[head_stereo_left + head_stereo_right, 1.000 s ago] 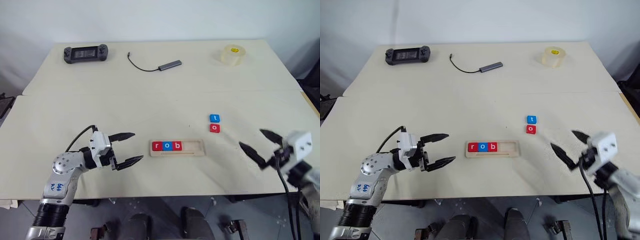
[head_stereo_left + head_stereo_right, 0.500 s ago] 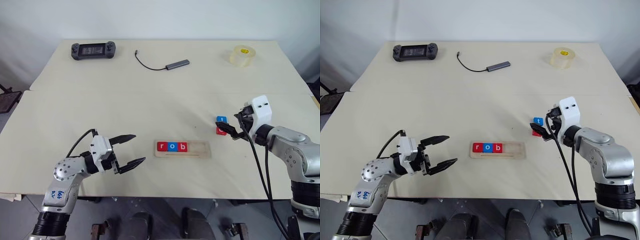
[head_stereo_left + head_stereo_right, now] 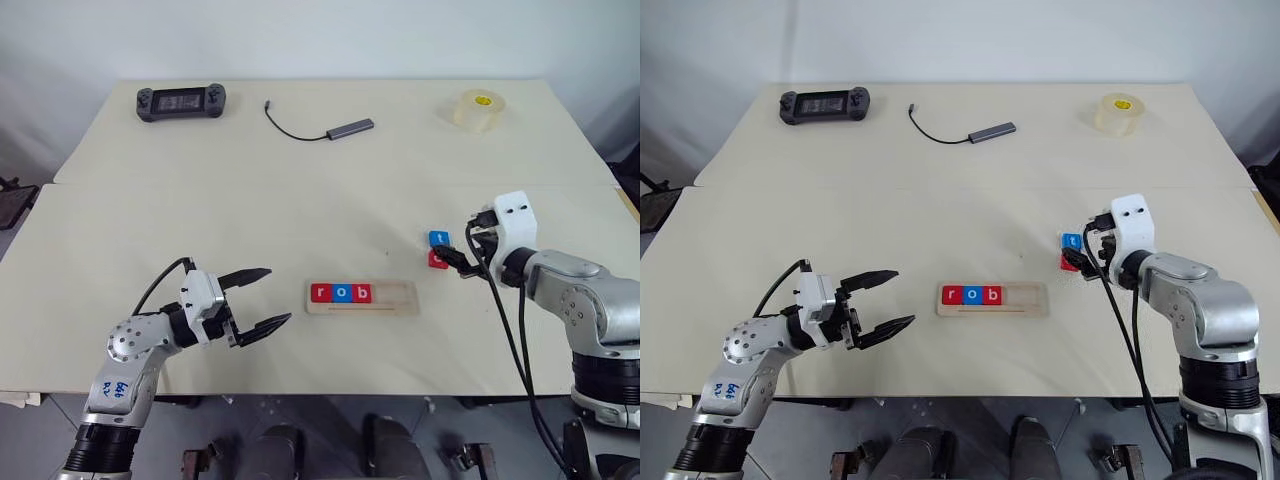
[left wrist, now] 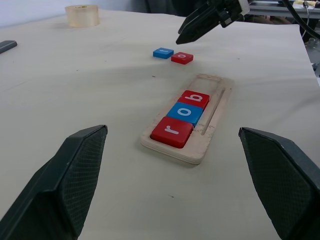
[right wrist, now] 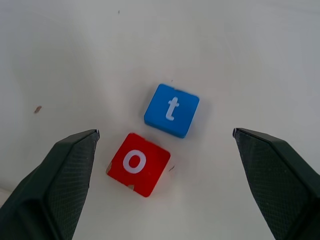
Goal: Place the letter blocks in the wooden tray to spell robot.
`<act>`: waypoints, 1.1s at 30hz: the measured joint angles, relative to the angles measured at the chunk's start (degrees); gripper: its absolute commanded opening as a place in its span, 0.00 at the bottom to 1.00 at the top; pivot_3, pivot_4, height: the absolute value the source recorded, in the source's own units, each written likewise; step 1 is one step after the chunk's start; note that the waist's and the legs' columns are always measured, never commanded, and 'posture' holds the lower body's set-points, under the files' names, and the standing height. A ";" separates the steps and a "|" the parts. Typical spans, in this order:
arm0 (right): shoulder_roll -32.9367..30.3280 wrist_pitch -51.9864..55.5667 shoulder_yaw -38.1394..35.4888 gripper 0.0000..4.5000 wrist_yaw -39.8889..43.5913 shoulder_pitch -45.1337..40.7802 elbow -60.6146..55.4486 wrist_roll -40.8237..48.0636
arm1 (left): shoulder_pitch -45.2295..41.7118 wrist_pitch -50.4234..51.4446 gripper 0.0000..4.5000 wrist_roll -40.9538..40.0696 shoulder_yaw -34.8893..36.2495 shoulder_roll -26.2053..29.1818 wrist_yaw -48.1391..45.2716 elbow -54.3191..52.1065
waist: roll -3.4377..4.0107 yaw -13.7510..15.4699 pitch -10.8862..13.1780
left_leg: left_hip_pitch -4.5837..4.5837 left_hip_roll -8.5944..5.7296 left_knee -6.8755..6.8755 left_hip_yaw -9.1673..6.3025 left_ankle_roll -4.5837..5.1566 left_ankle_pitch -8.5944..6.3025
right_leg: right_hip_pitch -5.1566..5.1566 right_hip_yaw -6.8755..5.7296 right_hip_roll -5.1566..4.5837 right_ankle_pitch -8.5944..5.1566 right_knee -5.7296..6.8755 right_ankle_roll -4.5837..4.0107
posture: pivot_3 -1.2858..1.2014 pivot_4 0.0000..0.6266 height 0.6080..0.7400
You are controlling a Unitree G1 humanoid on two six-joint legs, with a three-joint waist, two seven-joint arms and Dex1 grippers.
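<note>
The wooden tray [image 3: 396,294] lies on the table in front of me. Its left three places hold a red r [image 3: 321,293], a blue o [image 3: 342,293] and a red b [image 3: 362,293]; its right end is bare. To its right and further back lie two loose letter blocks, a blue t [image 5: 171,110] and a red o [image 5: 138,163]. My right gripper [image 3: 455,258] is open, tilted down just over them, one finger on each side, touching neither. My left gripper [image 3: 278,295] is open and level, left of the tray, pointing at it.
At the back of the table are a dark game controller [image 3: 181,101] on the left, a grey USB hub with cable [image 3: 350,128] in the middle and a roll of clear tape [image 3: 474,109] on the right. A seam crosses the table behind the blocks.
My right gripper has swung in from the table's right front edge to hover over the loose t and o, tipping downward. The left gripper has stayed put. The camera has shifted a little.
</note>
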 measured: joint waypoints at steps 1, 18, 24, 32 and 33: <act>1.06 1.37 -0.33 1.00 -0.77 -0.34 -0.34 0.08 | 0.00 0.02 1.00 0.00 0.00 0.00 0.06 0.00 | 0.00 0.01 0.00 | 0.00 0.00 0.00 0.00 0.00 0.00 | 0.00 0.00 0.00 0.00 0.00 0.00 | 0.52 0.24 1.00; 13.30 9.49 -2.04 0.46 -13.97 -0.13 -3.95 -5.55 | 0.97 0.82 1.00 -0.01 0.07 0.25 0.19 -2.06 | 0.02 -0.25 -0.02 | 0.00 -0.05 -0.02 0.00 0.00 0.00 | -0.03 0.02 0.01 0.00 0.10 0.00 | 0.52 0.24 1.00; 13.48 8.66 -2.27 0.32 -13.87 1.50 -5.68 -6.10 | 0.65 1.06 1.00 -0.05 -0.16 0.00 -0.02 -2.09 | 0.02 -0.40 -0.01 | 0.00 -0.05 -0.03 -0.01 0.01 0.00 | -0.04 0.02 0.01 0.00 0.11 0.00 | 0.52 0.24 1.00; 12.04 16.33 -6.75 0.32 -11.84 9.14 -19.30 -4.72 | -1.33 2.16 1.00 -0.39 -2.70 -0.73 -2.62 -1.46 | 0.02 -0.42 -0.02 | -0.01 -0.04 -0.07 0.00 0.01 0.00 | -0.06 0.04 0.02 0.00 0.09 0.00 | 0.52 0.24 1.00; 12.21 18.61 -7.47 0.32 -11.80 10.61 -22.09 -4.57 | -1.74 2.21 1.00 -0.45 -2.78 -0.74 -3.20 -1.13 | 0.03 -0.40 -0.02 | -0.01 -0.01 -0.07 -0.01 0.01 0.00 | -0.06 0.03 0.04 -0.01 0.10 -0.01 | 0.52 0.24 1.00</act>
